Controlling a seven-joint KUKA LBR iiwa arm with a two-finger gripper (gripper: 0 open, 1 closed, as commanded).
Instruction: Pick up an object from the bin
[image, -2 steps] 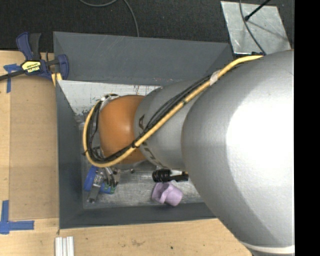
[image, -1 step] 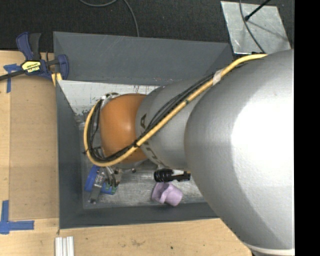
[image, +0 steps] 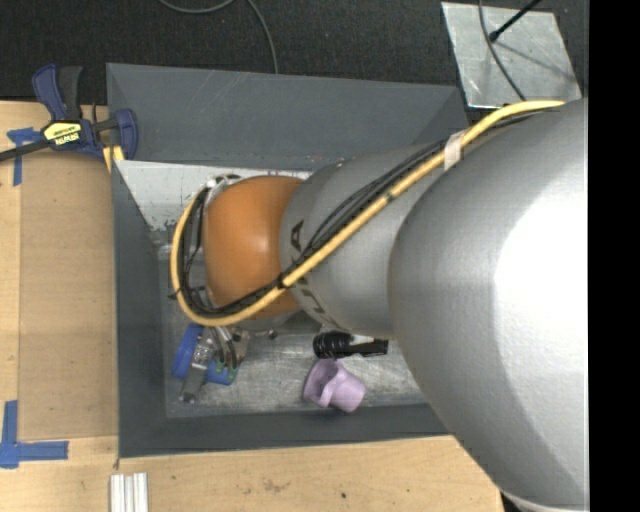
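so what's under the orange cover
The tool pokes out below it, by a blue thing and a green bit on the bin floor. Whatever lies straight beneath the cover is hidden.

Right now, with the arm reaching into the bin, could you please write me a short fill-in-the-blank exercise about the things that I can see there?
1. The cover on the arm's wrist is ____ in colour.
2. In the view, the black thing lies just ____ the lilac lump.
3. The blue thing lies to the ____ of the lilac lump.

Missing words: orange; above; left.
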